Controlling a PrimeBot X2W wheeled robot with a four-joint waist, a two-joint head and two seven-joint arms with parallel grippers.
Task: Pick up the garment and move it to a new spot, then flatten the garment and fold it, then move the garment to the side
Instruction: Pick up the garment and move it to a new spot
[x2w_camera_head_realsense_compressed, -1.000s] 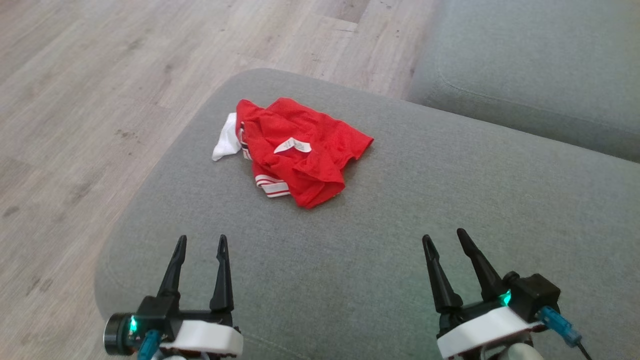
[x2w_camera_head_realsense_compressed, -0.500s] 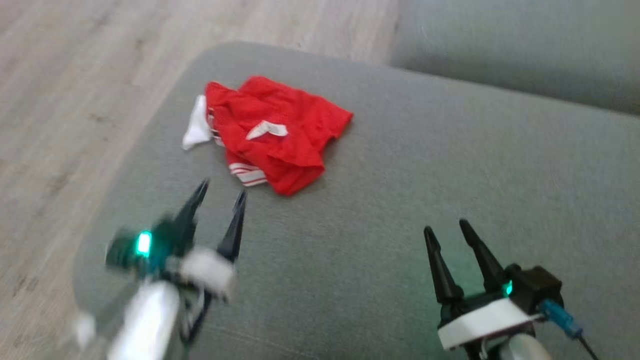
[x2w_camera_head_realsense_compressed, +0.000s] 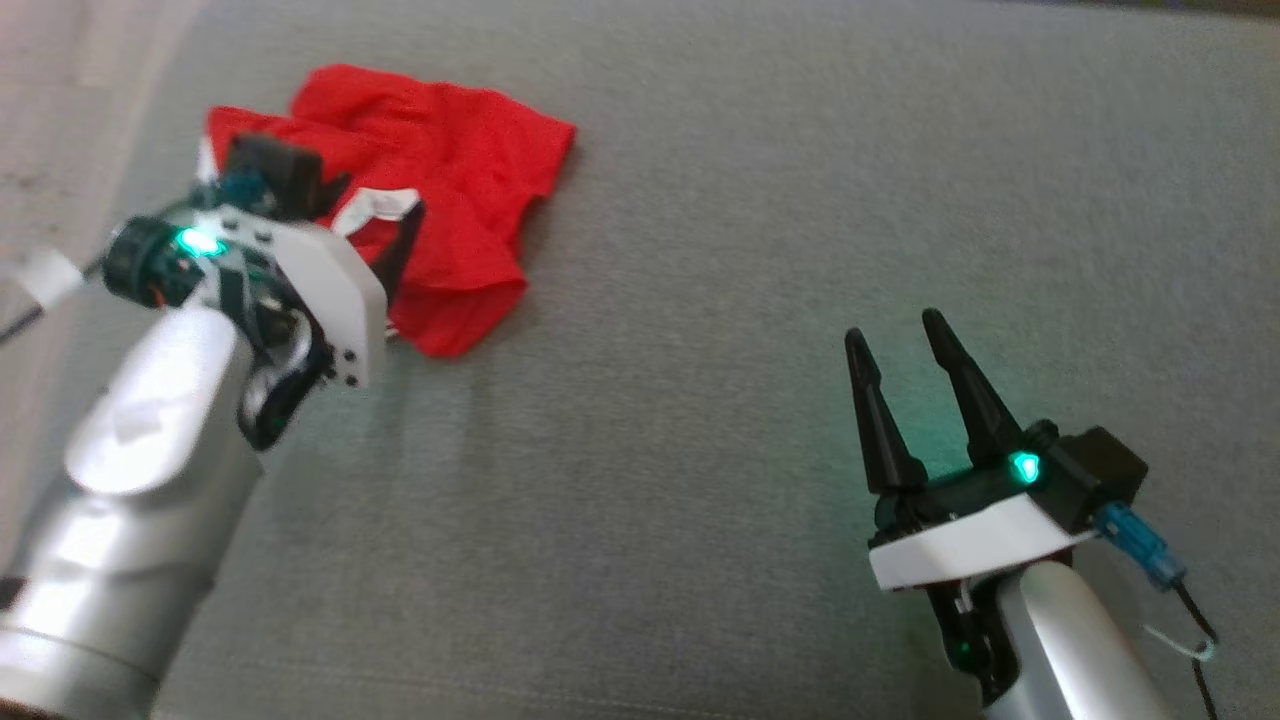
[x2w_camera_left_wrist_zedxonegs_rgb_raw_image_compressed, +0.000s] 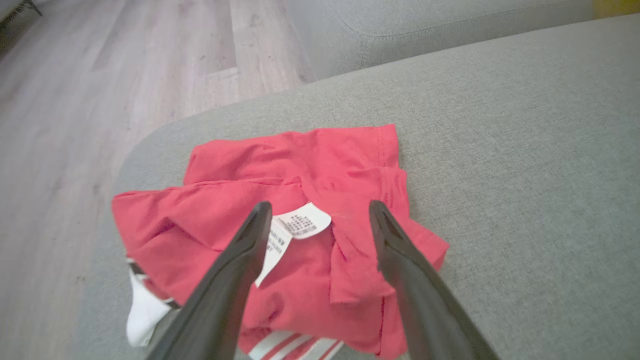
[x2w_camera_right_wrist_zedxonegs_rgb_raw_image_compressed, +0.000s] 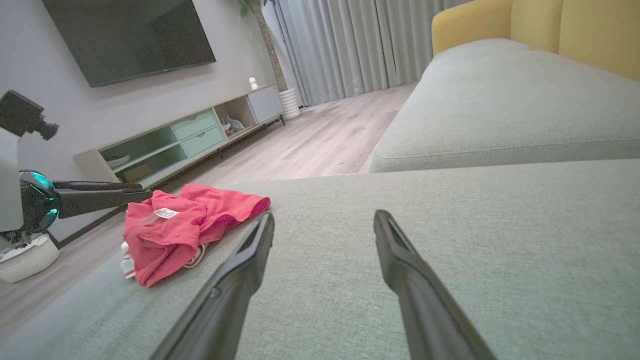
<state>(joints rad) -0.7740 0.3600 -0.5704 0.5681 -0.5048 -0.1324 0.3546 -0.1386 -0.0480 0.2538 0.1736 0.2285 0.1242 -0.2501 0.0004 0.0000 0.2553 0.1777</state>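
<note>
The garment (x2w_camera_head_realsense_compressed: 450, 160) is a crumpled red piece with a white label and white striped trim, lying near the left edge of the grey sofa cushion (x2w_camera_head_realsense_compressed: 700, 420). My left gripper (x2w_camera_head_realsense_compressed: 365, 215) hovers just above it, open, its wrist hiding most of the fingers in the head view. In the left wrist view the open left gripper (x2w_camera_left_wrist_zedxonegs_rgb_raw_image_compressed: 320, 207) straddles the label on the garment (x2w_camera_left_wrist_zedxonegs_rgb_raw_image_compressed: 310, 160), with nothing clamped. My right gripper (x2w_camera_head_realsense_compressed: 895, 335) stands open over bare cushion, well to the garment's right. In the right wrist view the right gripper (x2w_camera_right_wrist_zedxonegs_rgb_raw_image_compressed: 322, 217) has the garment (x2w_camera_right_wrist_zedxonegs_rgb_raw_image_compressed: 200, 215) at far left.
Wooden floor (x2w_camera_left_wrist_zedxonegs_rgb_raw_image_compressed: 75, 100) lies just beyond the cushion's rounded left edge. Another grey cushion (x2w_camera_right_wrist_zedxonegs_rgb_raw_image_compressed: 500, 100) with a yellow backrest (x2w_camera_right_wrist_zedxonegs_rgb_raw_image_compressed: 575, 30) sits behind. A TV cabinet (x2w_camera_right_wrist_zedxonegs_rgb_raw_image_compressed: 190, 135) and a white basket (x2w_camera_right_wrist_zedxonegs_rgb_raw_image_compressed: 22, 257) stand across the floor.
The head camera has tilted down and shifted. My left arm has reached forward from the cushion's front to above the garment. The right gripper has stayed open near the front.
</note>
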